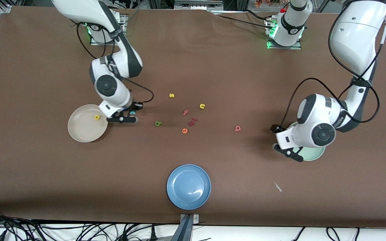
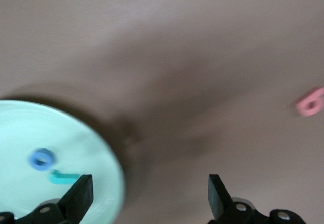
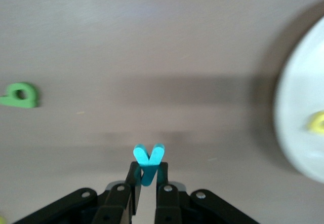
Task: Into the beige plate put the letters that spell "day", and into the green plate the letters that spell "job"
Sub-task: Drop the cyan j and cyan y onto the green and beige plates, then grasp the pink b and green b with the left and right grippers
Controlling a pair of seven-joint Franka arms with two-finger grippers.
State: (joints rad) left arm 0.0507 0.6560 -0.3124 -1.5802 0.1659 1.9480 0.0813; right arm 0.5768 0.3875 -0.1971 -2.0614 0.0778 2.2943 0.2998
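My right gripper (image 1: pixel 130 115) is shut on the teal "y" (image 3: pixel 149 158), over the bare table just beside the beige plate (image 1: pixel 82 130). The yellow "d" (image 1: pixel 97 117) lies in that plate. The olive-green "a" (image 1: pixel 158 124) lies on the table toward the middle. My left gripper (image 2: pixel 149 188) is open and holds nothing, hanging over the rim of the green plate (image 2: pixel 25 127). The blue "o" (image 2: pixel 41 159) and teal "j" (image 2: pixel 63 177) lie in it. The left arm hides most of the green plate (image 1: pixel 316 155) in the front view. The pink "b" (image 1: pixel 237 128) lies on the table.
A blue plate (image 1: pixel 188 186) sits near the front edge. Loose letters lie mid-table: a yellow "s" (image 1: pixel 171 95), a yellow "n" (image 1: pixel 202 106), a salmon "f" (image 1: pixel 185 112), an orange "e" (image 1: pixel 185 131) and red pieces (image 1: pixel 192 121). A white scrap (image 1: pixel 277 186) lies nearer the front camera than the green plate.
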